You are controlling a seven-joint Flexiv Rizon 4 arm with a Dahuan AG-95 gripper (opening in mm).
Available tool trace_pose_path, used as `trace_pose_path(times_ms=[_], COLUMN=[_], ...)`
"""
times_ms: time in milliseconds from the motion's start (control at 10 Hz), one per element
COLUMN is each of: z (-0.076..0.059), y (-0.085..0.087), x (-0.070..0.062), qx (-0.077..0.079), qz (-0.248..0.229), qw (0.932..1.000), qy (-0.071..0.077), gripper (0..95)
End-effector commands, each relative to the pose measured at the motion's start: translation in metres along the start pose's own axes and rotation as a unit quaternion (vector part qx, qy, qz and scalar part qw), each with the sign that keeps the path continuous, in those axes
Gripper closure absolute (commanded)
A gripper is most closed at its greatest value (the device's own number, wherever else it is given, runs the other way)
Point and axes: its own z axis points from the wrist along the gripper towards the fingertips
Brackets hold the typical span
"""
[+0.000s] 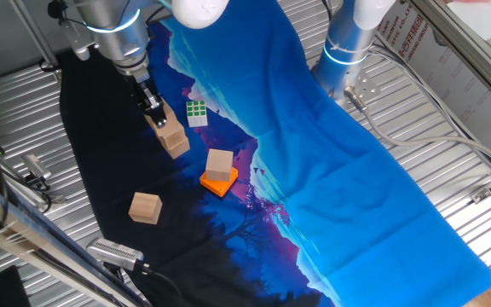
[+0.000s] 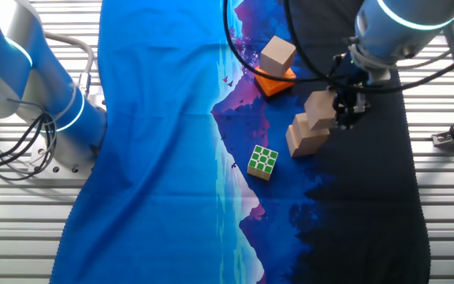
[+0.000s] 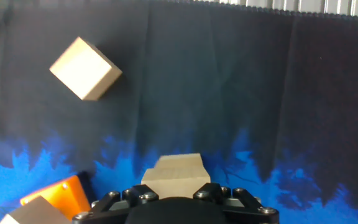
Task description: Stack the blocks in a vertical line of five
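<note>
On my feed, a printed cloth (image 1: 348,170) covers the ribbed metal table (image 1: 450,111), its pattern running from bright blue through purple silhouetted trees into black. A small green-and-white puzzle cube (image 1: 196,112) rests on the cloth near the blue-to-black boundary, and a flat orange square (image 1: 218,181) lies on the dark part not far from it. A second silver arm base with a lit blue ring (image 1: 348,47) stands at the table's edge beside the cloth, with grey cables (image 2: 22,150) trailing from it across the metal.
</note>
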Motion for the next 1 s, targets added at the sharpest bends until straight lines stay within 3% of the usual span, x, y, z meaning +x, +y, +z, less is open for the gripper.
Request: trace_pose_path(times_ms=[100,900,1000], z=[0.001,0.019,0.020], y=[0.000,0.000,0.000], x=[0.002,0.003,0.003], qx=[0.000,-0.001,-0.004], qz=[0.007,0.013,0.009], qw=[1.0000,0.9999,0.9999], qy=[-0.003,-0.003,-0.002], gripper=[95.0,95.0,76.0])
